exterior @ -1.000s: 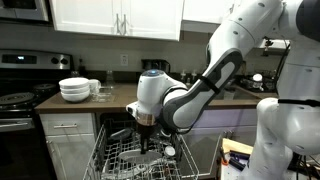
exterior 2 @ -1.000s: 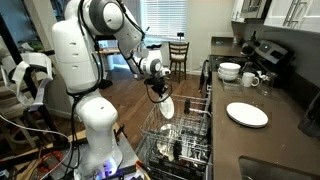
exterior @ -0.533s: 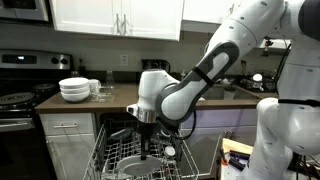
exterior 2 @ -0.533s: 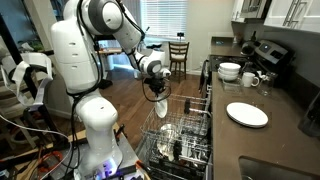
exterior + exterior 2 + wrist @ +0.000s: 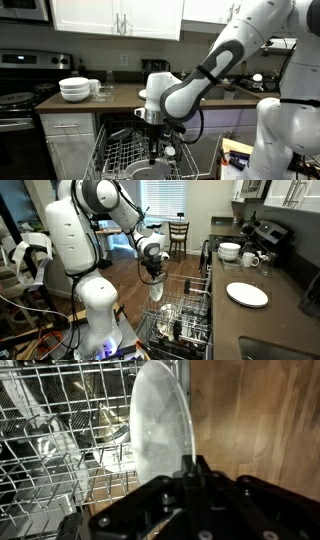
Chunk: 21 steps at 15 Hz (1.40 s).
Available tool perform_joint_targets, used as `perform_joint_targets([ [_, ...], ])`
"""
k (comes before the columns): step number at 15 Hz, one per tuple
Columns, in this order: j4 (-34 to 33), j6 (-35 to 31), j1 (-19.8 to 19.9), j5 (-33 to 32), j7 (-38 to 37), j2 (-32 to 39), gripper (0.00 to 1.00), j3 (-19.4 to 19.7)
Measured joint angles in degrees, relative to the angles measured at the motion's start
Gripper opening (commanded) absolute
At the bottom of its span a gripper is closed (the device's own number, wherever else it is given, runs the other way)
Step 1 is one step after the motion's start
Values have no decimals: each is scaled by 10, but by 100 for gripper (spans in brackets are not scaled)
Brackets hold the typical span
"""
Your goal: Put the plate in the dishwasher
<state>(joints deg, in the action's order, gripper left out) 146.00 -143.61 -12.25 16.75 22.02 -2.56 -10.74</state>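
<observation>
My gripper (image 5: 190, 468) is shut on the rim of the plate (image 5: 160, 430), a small white round plate held upright on its edge. In an exterior view the plate (image 5: 156, 292) hangs below the gripper (image 5: 153, 274), just above the outer edge of the dishwasher's pulled-out grey wire rack (image 5: 186, 314). In the wrist view the rack tines (image 5: 50, 455) lie to the left of the plate and wooden floor (image 5: 260, 420) to its right. The gripper (image 5: 151, 127) also hangs over the rack (image 5: 122, 155) below the counter.
A stack of white bowls (image 5: 74, 89) and mugs stand on the counter beside the black stove (image 5: 18, 100). A larger white plate (image 5: 247, 294) lies on the counter. Dishes sit in the rack. The robot's white base (image 5: 95, 315) stands by the open dishwasher door.
The gripper has carried the plate away from the counter and slightly lower. Its grip on the rim is unchanged.
</observation>
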Motion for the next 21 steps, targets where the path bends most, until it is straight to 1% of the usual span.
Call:
perform_joint_targets([
  [1, 11, 0, 0, 18, 9, -9, 5, 0],
  [3, 32, -3, 0, 35, 14, -28, 5, 3],
  [6, 43, -3, 0, 37, 14, -44, 5, 4],
  [16, 44, -3, 0, 37, 14, -45, 5, 4],
  [17, 44, -3, 0, 37, 14, -45, 1, 4],
  [21, 48, -3, -1, 37, 14, -41, 1, 6],
])
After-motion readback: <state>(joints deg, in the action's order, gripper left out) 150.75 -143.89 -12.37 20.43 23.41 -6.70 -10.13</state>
